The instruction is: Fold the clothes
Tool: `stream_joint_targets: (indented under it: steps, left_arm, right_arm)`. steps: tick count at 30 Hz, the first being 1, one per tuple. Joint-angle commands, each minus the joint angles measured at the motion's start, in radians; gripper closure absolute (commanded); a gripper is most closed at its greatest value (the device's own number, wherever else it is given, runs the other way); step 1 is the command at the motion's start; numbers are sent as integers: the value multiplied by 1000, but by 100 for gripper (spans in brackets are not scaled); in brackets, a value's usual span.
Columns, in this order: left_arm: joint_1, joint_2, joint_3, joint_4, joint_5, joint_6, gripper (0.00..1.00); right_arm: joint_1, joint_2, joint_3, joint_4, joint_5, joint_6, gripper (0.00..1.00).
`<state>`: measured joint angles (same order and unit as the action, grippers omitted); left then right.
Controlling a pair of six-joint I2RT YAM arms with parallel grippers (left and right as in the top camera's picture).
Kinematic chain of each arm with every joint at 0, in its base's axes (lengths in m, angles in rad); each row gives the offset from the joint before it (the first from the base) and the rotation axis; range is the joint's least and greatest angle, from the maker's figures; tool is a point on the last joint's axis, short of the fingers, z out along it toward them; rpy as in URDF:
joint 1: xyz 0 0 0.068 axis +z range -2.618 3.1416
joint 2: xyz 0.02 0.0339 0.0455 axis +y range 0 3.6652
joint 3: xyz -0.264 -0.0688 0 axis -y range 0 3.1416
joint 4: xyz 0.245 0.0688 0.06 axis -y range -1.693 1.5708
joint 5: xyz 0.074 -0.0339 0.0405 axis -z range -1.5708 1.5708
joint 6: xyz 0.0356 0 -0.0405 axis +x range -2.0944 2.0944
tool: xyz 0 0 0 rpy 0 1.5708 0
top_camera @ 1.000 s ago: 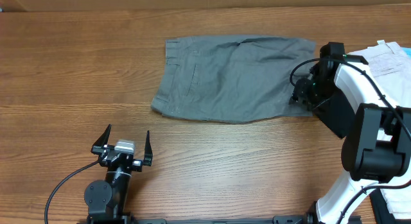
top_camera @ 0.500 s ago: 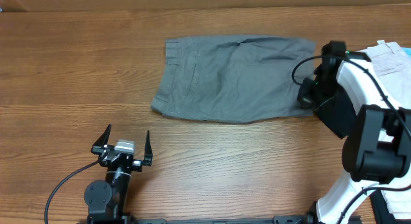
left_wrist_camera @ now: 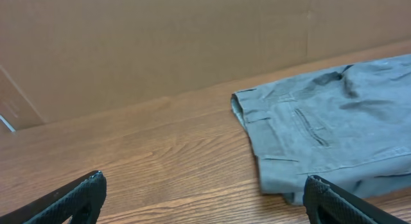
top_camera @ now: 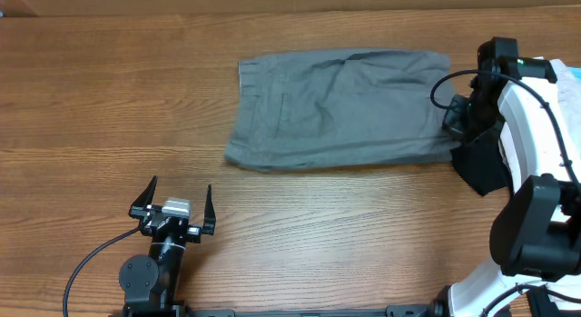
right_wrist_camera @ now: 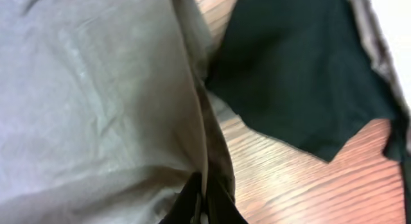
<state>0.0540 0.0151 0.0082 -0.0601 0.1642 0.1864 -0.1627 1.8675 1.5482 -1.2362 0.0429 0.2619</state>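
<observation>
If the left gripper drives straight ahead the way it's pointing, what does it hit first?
Probably nothing on the table: the left gripper faces bare wood, then the cardboard wall. The grey shorts lie just right of that line.

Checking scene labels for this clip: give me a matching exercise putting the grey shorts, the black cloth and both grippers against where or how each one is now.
Things:
1 grey shorts
2 black cloth
3 left gripper
4 right gripper

States:
a open, away from all clothing
b spread out flat
c shut on the shorts' edge
d lying just past the shorts' edge

Pairs: 1-b; 2-d; 3-a; 4-c
</observation>
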Motion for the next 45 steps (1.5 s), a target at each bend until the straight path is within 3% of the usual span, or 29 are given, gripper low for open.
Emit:
stream_joint_targets:
  steps: [1,2,4,6,7,8,9,12,19,23,30,35,40,45]
  left_arm:
    - [5,-8,-3,1,20,-15,0]
    - [5,-8,-3,1,21,-15,0]
    - [5,-8,-3,5,39,-15,0]
    - [5,-8,-3,19,96,-14,0]
    - [5,-8,-3,33,143,-14,0]
    - [5,-8,-3,48,198,-13,0]
    - [5,-8,-3,66,258,-6,0]
    - [5,-8,-3,109,365,1,0]
    - [5,8,35,124,409,-33,0]
    - [5,105,124,121,410,-53,0]
    - [5,556,462,-9,435,-46,0]
    - [5,910,733,-159,596,-19,0]
    - [4,1146,832,-213,766,-85,0]
    - [4,1340,880,-336,760,-121,0]
  right_arm:
    - [-48,-8,-34,52,72,27,96]
    - [-56,-8,-48,77,72,27,96]
    - [-70,-8,-80,118,72,27,77]
    - [-81,-8,-107,143,69,28,64]
    - [-85,-8,-112,146,69,36,40]
    - [-89,-8,-116,146,69,42,7]
    - [-92,-8,-115,143,69,43,0]
    - [-95,-9,-98,120,66,57,0]
    - [-95,-9,-40,72,-13,57,0]
    - [-95,-9,-40,108,-107,57,0]
    - [-95,-9,-41,155,-135,57,0]
    - [-94,-9,-42,154,-135,57,0]
    - [-94,-9,-42,130,-135,57,0]
    - [-94,-9,-42,129,-135,57,0]
